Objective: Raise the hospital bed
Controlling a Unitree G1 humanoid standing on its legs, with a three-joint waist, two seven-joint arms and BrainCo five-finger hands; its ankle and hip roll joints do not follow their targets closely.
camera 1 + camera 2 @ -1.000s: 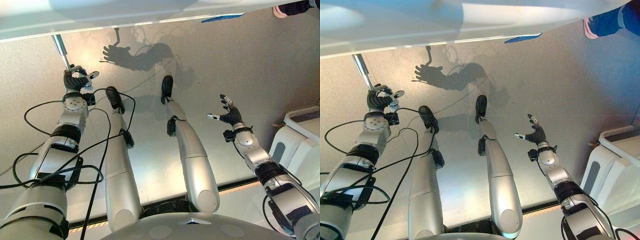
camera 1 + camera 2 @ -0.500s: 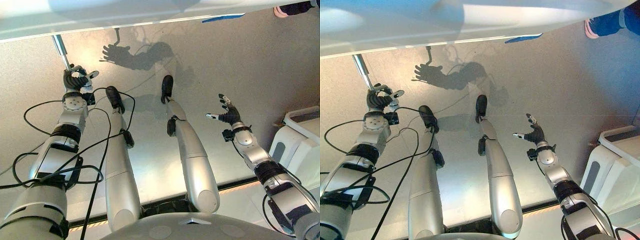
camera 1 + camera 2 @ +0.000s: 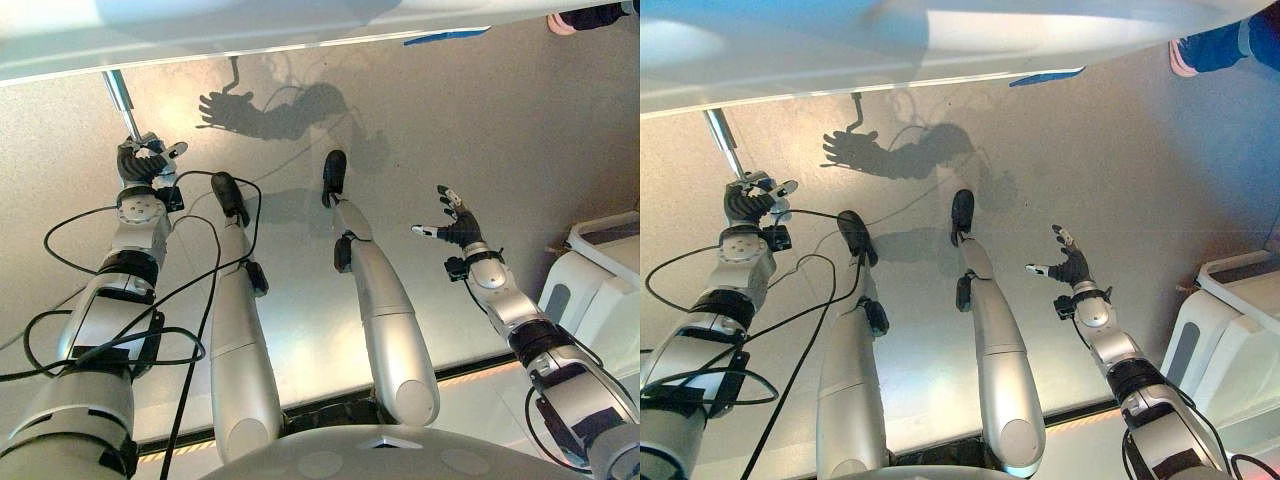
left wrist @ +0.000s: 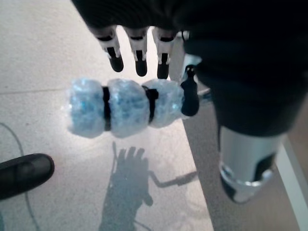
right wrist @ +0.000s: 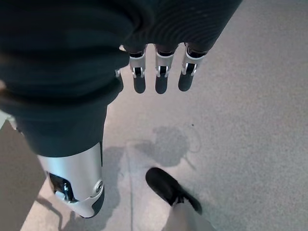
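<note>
The bed (image 3: 200, 30) spans the far edge of the scene, its pale underside running left to right above the floor (image 3: 480, 150). At far left a metal crank rod (image 3: 122, 98) descends from the bed frame toward the near side, ending in a handle (image 4: 122, 107) wrapped in padded clear film and bound with two black bands. The left hand (image 3: 140, 160) is at that handle: in the left wrist view its fingers (image 4: 139, 55) hang relaxed just beside the wrap, not closed on it, with the index fingertip at one end of the wrap. The right hand (image 3: 458, 228) hovers well apart at right over bare floor, fingers spread and holding nothing. The step in hand appears to be taking hold of the crank. To do it well, centre the palm over the middle section between the bands, then curl fingers and thumb fully round the wrap before applying any torque; the film looks soft and may slip under a partial grip. Turn in smooth full circles, keeping the wrist in line with the rod. Keep the right hand clear of the crank's sweep.
</note>
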